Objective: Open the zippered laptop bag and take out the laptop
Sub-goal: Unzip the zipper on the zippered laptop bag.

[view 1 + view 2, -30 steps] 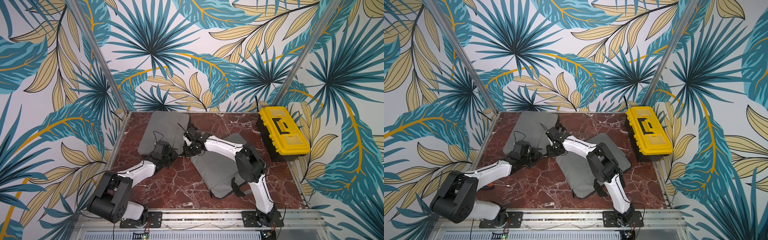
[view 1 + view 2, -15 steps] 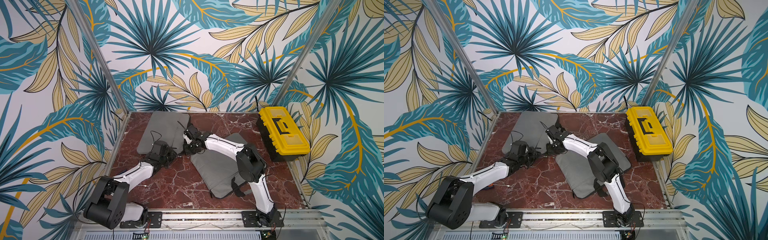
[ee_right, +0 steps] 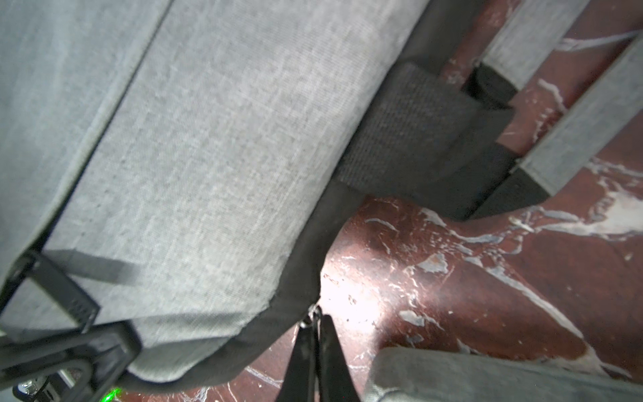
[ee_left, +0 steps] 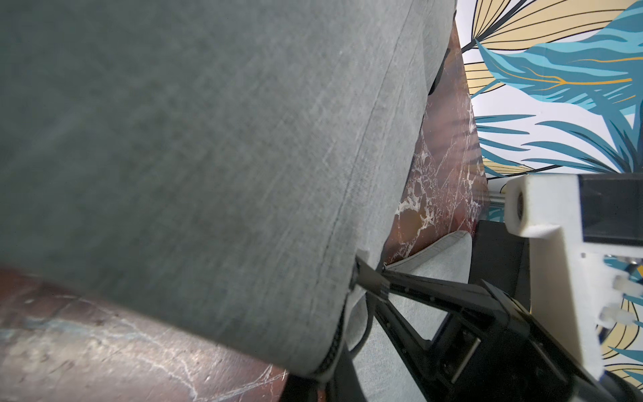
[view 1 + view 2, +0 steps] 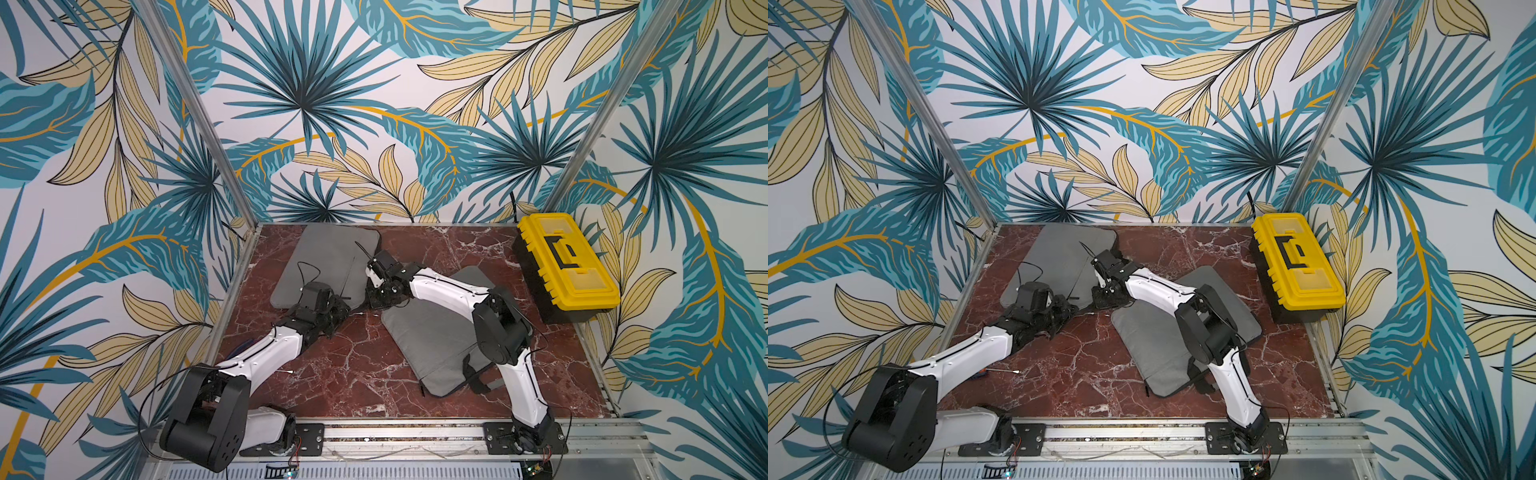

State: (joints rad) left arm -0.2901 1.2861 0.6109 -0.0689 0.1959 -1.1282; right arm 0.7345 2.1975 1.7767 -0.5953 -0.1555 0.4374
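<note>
Bag [image 5: 328,262] lies flat at about 11 o'clock on the table [image 5: 357,374], in the far-left corner, and shows in both top views [image 5: 1059,262]. Its long axis runs roughly 6 to 12 o'clock, tipped a little toward 1. The zipper looks closed as far as it shows. No laptop is in view, so it is presumably inside.

Pull [image 3: 314,315] sits on the dark zipper band at the bag's 5 o'clock corner, the near-right one. Handles [image 3: 570,132] come off the right long edge, further toward 12.

Right jaws are together and pinched on the pull, coming into the corner from about 4 o'clock. Left jaws are together on the bag's edge fabric just beside the same corner, reaching in from about 7 o'clock. Both arms are at that corner: right arm [image 5: 449,286] has the pull, left arm [image 5: 274,345] likely anchors.

Key relation: from the pull, the band leads off along the right long edge toward 12. The drag probably goes that way, away from the left jaws. Whether the track also turns along the near short edge toward 9 cannot be told.

Second bag [image 5: 432,345] lies at 4 o'clock from the first, under the right arm, its corner just beside the pull. Toolbox [image 5: 565,262] is at the table's 2 o'clock edge, well apart. Screwdriver [image 5: 1000,370] is at 7, by the left arm.
</note>
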